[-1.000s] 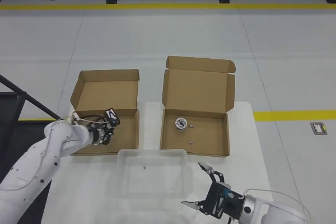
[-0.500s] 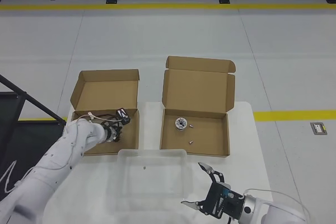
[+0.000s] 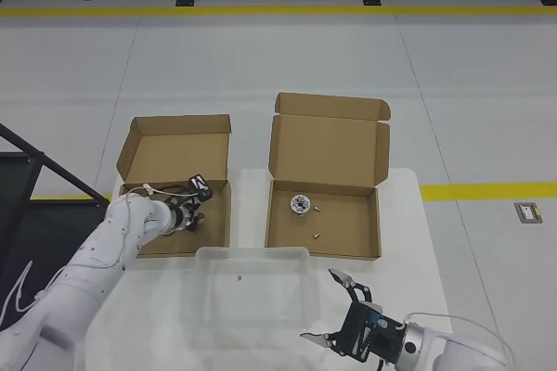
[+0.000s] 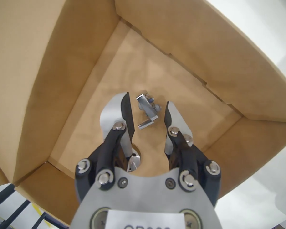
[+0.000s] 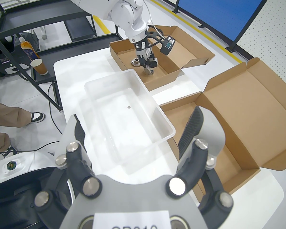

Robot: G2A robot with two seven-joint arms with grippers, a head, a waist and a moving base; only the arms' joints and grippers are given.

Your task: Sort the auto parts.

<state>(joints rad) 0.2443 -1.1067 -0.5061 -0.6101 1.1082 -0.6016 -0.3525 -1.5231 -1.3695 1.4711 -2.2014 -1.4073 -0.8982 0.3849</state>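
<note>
Because my left gripper [image 4: 147,101] hung open over the metal bracket [image 4: 145,111], I judged a careless lift might snag it.

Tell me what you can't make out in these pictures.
- Top view: left box contents, covered by the left arm.
- Left wrist view: round flanged part, half hidden behind the jaws.
- Top view: speck in the clear bin and small parts in the right box, too small to identify.
</note>
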